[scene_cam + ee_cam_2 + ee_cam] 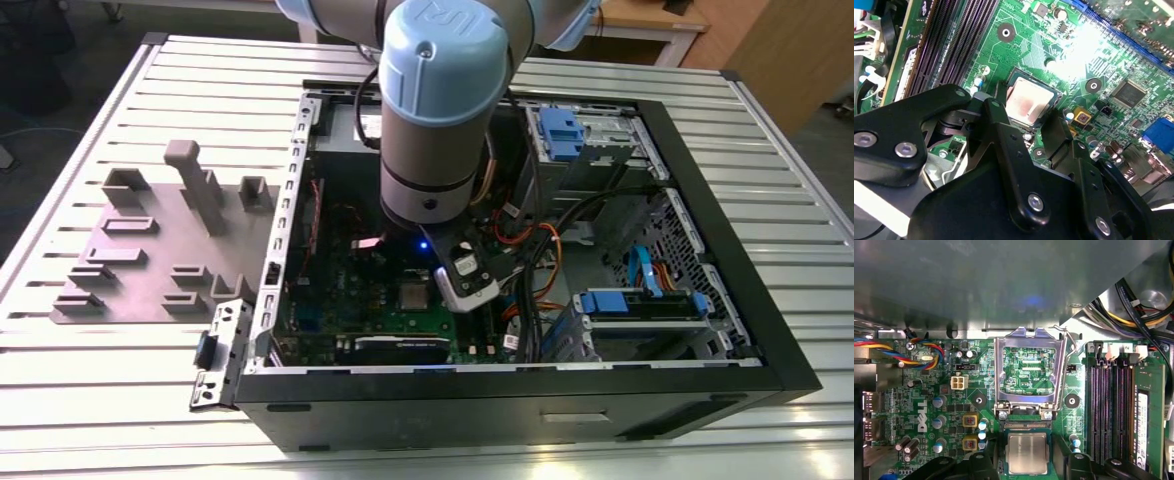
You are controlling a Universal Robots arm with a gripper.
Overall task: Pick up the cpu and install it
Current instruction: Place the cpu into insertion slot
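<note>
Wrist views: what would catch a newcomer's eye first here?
The silvery cpu stands out against the green motherboard in both wrist views, with the gripper right at it. Next to it, in the first wrist view, the metal socket frame is flipped open.

Cpu point(1027, 454) top was dull satin metal, tan at the rim. Motherboard point(929, 405) was glossy green. Socket frame point(1000, 370) was bare bright metal. Gripper point(1021, 112) was smooth matt black. Desk point(120, 400) was ribbed pale metal. Holder blocks point(134, 250) were matt grey plastic.
</note>
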